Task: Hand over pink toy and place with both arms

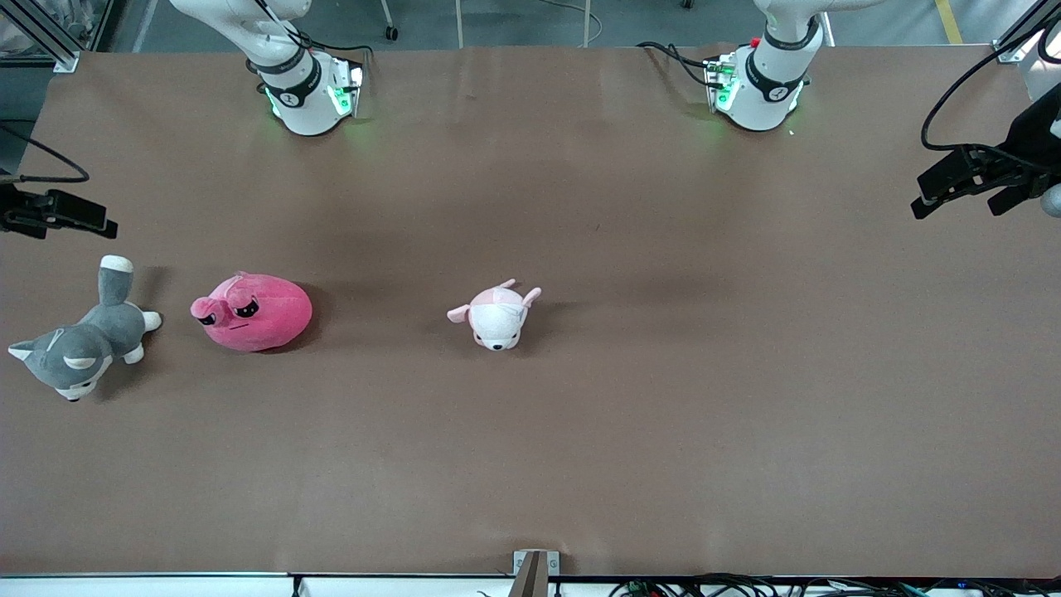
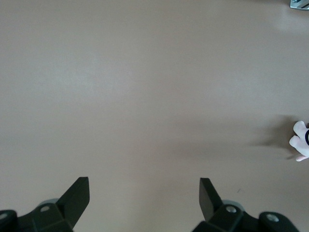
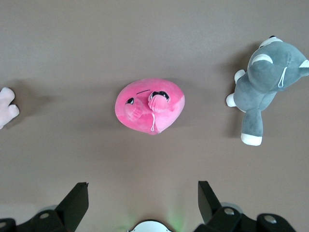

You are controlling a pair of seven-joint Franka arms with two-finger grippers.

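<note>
The pink toy (image 1: pixel 253 313), a round hot-pink plush with dark sleepy eyes, lies on the brown table toward the right arm's end. It sits mid-frame in the right wrist view (image 3: pixel 149 105). My right gripper (image 3: pixel 143 191) is open and empty, held high over the table near that end; in the front view it shows at the edge (image 1: pixel 95 222). My left gripper (image 2: pixel 144 186) is open and empty, high over the left arm's end of the table (image 1: pixel 961 203), over bare table.
A grey-and-white dog plush (image 1: pixel 79 344) lies beside the pink toy, closer to the right arm's end of the table (image 3: pixel 263 82). A small pale pink-and-white plush (image 1: pixel 497 317) lies near the table's middle (image 2: pixel 301 140). The brown table (image 1: pixel 580 456) is wide.
</note>
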